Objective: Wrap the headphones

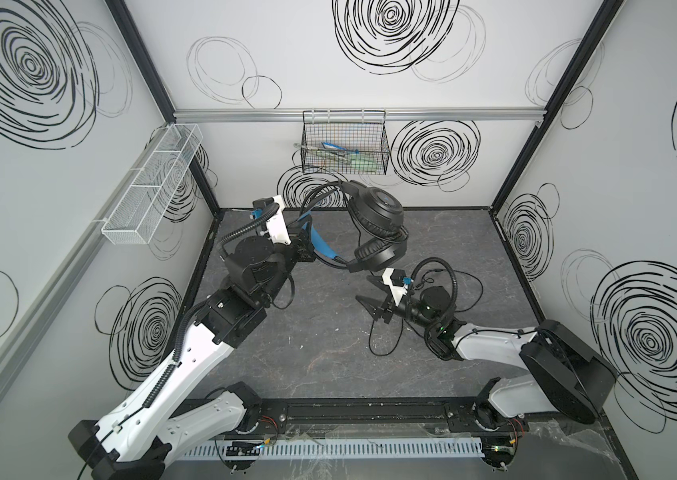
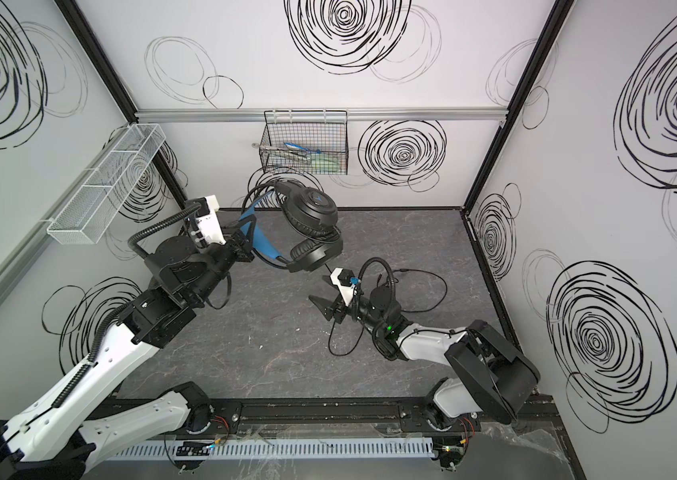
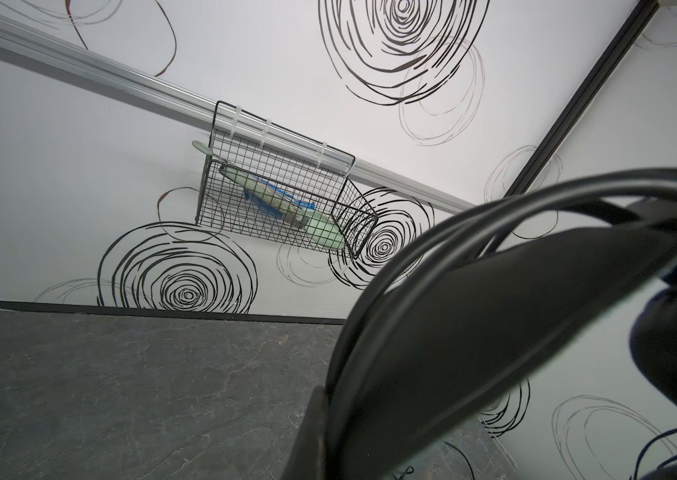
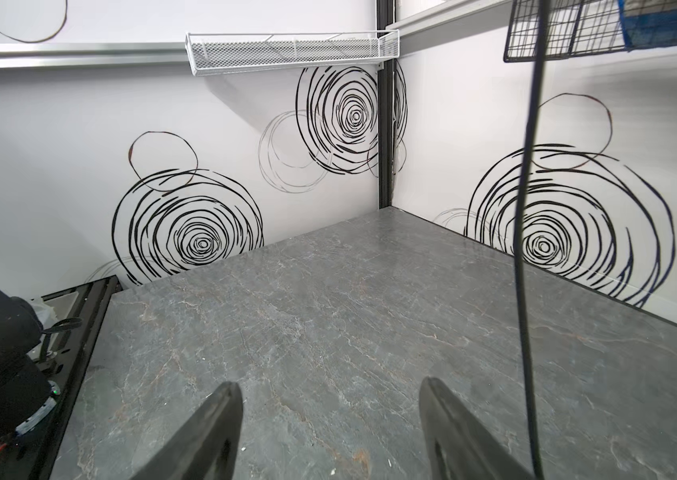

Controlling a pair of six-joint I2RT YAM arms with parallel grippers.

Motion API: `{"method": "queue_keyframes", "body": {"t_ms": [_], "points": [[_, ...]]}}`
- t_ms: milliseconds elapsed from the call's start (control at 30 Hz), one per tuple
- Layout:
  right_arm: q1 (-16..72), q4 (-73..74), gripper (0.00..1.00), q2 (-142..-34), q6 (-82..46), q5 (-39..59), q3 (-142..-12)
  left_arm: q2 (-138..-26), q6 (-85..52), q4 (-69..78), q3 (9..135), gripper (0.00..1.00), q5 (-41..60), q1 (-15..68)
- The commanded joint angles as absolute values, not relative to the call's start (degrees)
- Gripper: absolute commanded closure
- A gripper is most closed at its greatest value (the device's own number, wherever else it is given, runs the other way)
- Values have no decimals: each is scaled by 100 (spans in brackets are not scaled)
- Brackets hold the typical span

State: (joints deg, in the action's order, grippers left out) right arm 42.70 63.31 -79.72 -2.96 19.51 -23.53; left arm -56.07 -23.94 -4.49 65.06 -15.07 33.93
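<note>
Two grippers, mid-wrap: left gripper point(image 1: 308, 241) clamped on the blue strap point(image 1: 322, 245), headphones point(image 1: 376, 216) aloft over the table point(image 1: 328, 374); right gripper point(image 1: 363, 287) agape, empty, beside the dangling cable point(image 4: 524, 249); next, likely, catch and wind it.

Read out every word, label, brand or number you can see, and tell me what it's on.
No text is readable.
Small blue logo on the headphones earcup: a shape, no letters legible.
Blue packet in the black wire basket: print too blurred to read.
</note>
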Motion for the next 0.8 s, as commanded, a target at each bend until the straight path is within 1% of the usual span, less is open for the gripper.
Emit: {"method": "queue_keyframes", "body": {"t_ms": [0,267,633,767], "points": [[4139,6435,23,-7954,-417,1759,-2313,-5485,-2518,45,6811,100,-1583,3341],[3853,6512,21,-8696,-490,1565,-2676,-5467,-2549,-57,6881,100,-1627,3342],[3364,7167,21,-9673,-792,2072,-2944,-5494,-2558,-155,7003,100,-1534,3316],[3244,7140,22,-9889,-756,2225,-3026,-5493,-2549,-151,6987,100,-1492,3280]]}}
